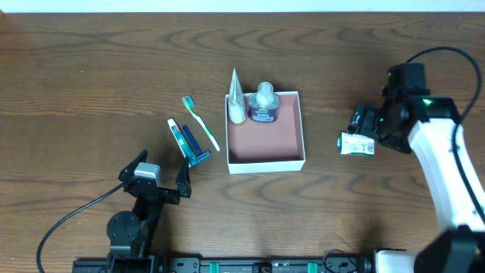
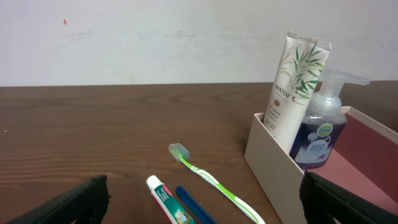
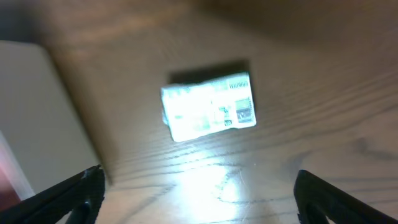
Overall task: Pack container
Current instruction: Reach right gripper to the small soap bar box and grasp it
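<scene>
Container (image 1: 267, 164), tube (image 1: 237, 102) and bottle (image 1: 264, 106) in far-left corner, floor open elsewhere. Right gripper (image 3: 199, 198) spread over packet (image 3: 208, 107) near right wall; left gripper (image 2: 202, 205) spread too.

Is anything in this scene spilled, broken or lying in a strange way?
Nothing stands out. The tube and pump bottle stand in the container's corner; toothbrush, toothpaste and a small packet lie on the table, nothing spilled.

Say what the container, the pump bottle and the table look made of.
Container: likely cardboard or thin board, matte; flat thin white walls, dull pink inside.
Pump bottle: clear glossy plastic, dark liquid showing through, pale plastic pump.
Table: wood or wood-look laminate; brown grain lines, slight sheen.
</scene>
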Action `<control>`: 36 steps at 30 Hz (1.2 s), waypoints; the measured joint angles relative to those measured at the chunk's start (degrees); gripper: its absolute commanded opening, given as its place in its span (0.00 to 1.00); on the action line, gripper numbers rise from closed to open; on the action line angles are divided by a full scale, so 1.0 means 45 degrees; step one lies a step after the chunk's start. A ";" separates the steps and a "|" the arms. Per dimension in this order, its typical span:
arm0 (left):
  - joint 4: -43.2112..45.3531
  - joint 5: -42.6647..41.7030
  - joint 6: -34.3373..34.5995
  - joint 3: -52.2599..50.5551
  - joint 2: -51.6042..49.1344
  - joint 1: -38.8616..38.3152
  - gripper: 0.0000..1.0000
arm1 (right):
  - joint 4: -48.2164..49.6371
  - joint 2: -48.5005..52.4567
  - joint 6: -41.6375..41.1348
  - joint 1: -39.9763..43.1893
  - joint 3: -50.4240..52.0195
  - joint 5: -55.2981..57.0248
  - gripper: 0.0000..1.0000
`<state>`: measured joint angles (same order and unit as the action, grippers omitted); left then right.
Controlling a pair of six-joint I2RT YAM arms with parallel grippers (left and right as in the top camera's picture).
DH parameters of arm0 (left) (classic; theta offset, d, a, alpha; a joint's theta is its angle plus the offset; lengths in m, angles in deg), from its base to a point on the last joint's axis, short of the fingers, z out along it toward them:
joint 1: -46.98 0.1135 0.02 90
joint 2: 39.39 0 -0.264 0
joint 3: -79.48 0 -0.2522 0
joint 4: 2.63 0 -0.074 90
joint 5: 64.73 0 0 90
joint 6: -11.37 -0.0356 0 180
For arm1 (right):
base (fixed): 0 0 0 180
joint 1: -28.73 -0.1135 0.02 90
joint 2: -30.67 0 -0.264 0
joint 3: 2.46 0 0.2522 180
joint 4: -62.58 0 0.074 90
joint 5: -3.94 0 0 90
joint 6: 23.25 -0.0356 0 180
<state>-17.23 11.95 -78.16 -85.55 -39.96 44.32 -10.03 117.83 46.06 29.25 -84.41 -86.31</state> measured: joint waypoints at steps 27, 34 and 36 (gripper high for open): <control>0.0000 0.0000 0.0000 0.0000 -0.0005 0.0000 0.98 | 0.5391 0.1821 -0.9651 -0.0418 0.3143 0.0393 0.97; 0.0000 0.0000 0.0000 0.0000 -0.0005 0.0000 0.98 | 0.5804 0.2098 -0.9976 -0.0418 0.3507 0.0763 0.93; 0.0000 0.0000 0.0000 0.0000 -0.0005 0.0000 0.98 | 0.5824 0.2098 -1.0001 -0.0418 0.3555 0.0865 0.90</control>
<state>-17.23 11.95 -78.16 -85.55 -39.99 44.32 16.18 127.27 1.06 27.37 -68.41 -82.42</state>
